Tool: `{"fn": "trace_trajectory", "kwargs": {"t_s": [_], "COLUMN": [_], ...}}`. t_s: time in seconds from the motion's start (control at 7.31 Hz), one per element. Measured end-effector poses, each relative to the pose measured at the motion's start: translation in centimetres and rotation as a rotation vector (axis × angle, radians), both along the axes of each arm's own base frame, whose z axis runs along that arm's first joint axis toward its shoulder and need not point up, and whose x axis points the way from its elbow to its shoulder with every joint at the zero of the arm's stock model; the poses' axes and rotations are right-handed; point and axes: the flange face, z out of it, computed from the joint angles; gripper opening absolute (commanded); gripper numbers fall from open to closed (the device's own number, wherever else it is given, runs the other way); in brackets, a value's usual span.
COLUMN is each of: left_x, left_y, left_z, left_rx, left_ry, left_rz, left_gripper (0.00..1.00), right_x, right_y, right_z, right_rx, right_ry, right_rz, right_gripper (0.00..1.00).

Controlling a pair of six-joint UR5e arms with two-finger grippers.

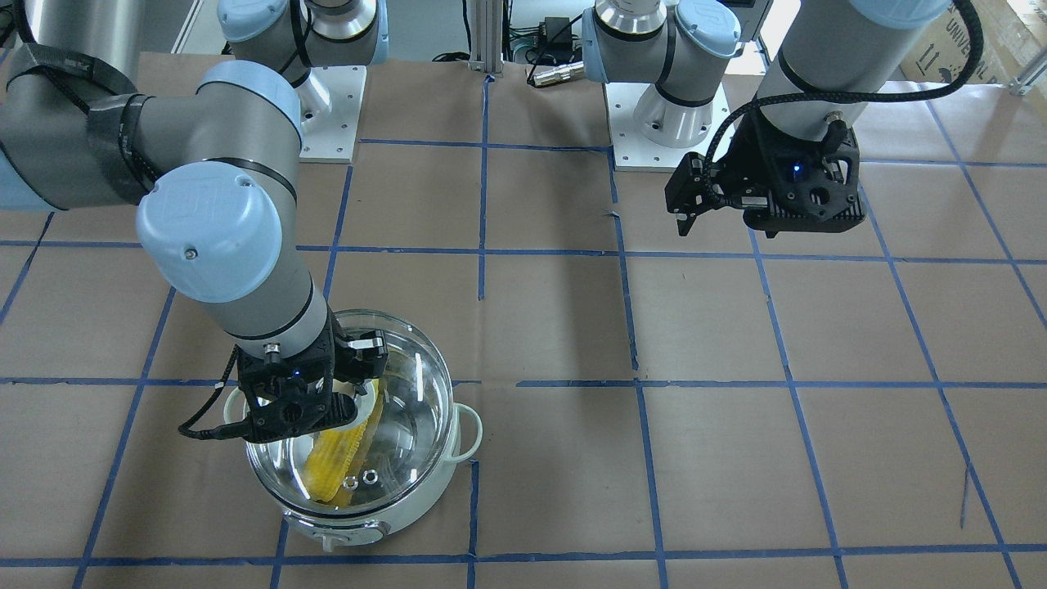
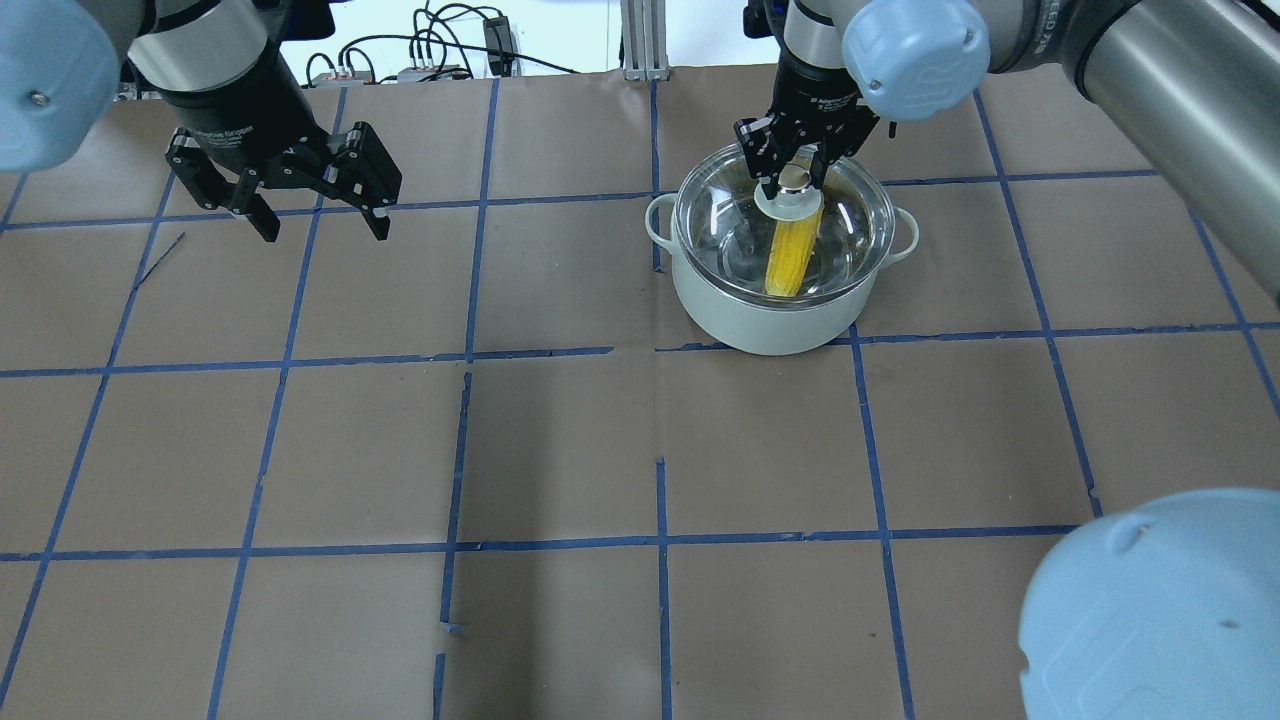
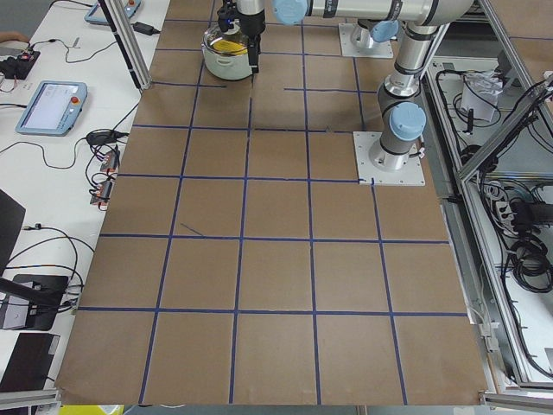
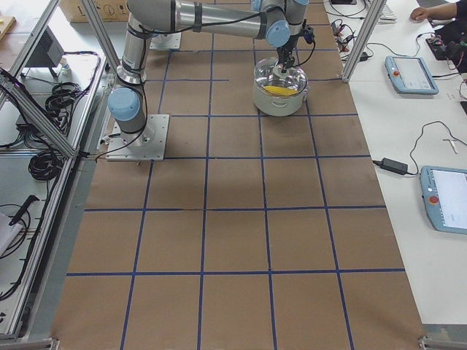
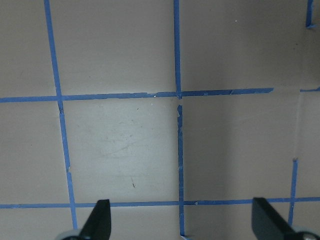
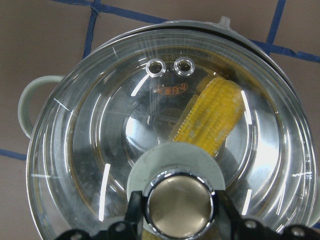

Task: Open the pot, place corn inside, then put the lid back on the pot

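Observation:
The pale mint-green pot point(image 2: 760, 320) stands a little right of the table's centre, and it also shows in the front view point(image 1: 360, 528). The yellow corn point(image 2: 790, 255) lies inside it, seen through the glass point(image 6: 215, 117). The clear glass lid point(image 2: 850, 220) covers the pot's mouth; I cannot tell whether it rests fully on the rim. My right gripper point(image 2: 796, 172) is shut on the lid's metal knob point(image 6: 179, 207), with a finger on each side. My left gripper point(image 2: 310, 215) is open and empty, hovering above the table at the far left.
The table is covered in brown paper with a blue tape grid point(image 2: 660, 350). The arm bases point(image 1: 671, 123) stand at the robot's edge. Tablets and cables point(image 4: 412, 73) lie on side benches beyond the table ends.

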Motion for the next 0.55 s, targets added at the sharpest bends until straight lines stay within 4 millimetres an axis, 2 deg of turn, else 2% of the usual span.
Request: {"fn": "trace_trajectory", "kwargs": {"t_s": [0.14, 0.27, 0.55], "left_x": [0.01, 0.01, -0.02], "left_y": [-0.01, 0.00, -0.01], "left_z": [-0.02, -0.03, -0.08], "left_rx": [0.000, 0.000, -0.001], "left_ry": [-0.001, -0.001, 0.002], "left_rz": [0.000, 0.000, -0.001], "left_gripper": [1.00, 1.00, 1.00], "right_x": [0.00, 0.00, 0.01], "right_y": [-0.01, -0.04, -0.32], "right_z": [-0.01, -0.01, 0.24], "right_rx": [0.000, -0.001, -0.031], "right_ry": [0.000, 0.001, 0.000], "right_rz": [0.000, -0.001, -0.002], "right_gripper": [0.37, 0.61, 0.70]}}
